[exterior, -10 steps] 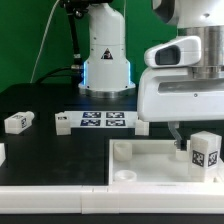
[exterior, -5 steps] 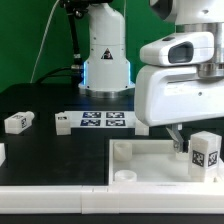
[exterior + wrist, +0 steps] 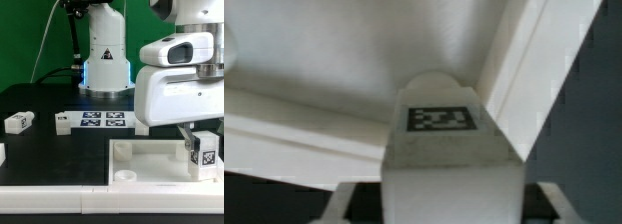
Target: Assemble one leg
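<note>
My gripper [image 3: 200, 140] is shut on a leg [image 3: 205, 152], a chunky white post with a black-and-white tag on its side. It holds the leg upright over the near corner of the white tray [image 3: 150, 160] at the exterior view's right. In the wrist view the leg [image 3: 446, 140] fills the middle, its tag facing the camera. My gripper [image 3: 450, 205] has a finger on each side of it, and the tray's inner wall [image 3: 331, 80] lies behind. I cannot tell whether the leg touches the tray.
A second leg [image 3: 18, 122] lies on the black table at the exterior view's left. The marker board [image 3: 100, 122] lies behind the tray. The robot base [image 3: 105, 60] stands at the back. A round socket [image 3: 125, 176] sits at the tray's near left corner.
The arm's white body has shifted slightly toward the exterior view's left. The held leg has turned in place, and the gripper has just closed on it over the tray's corner.
</note>
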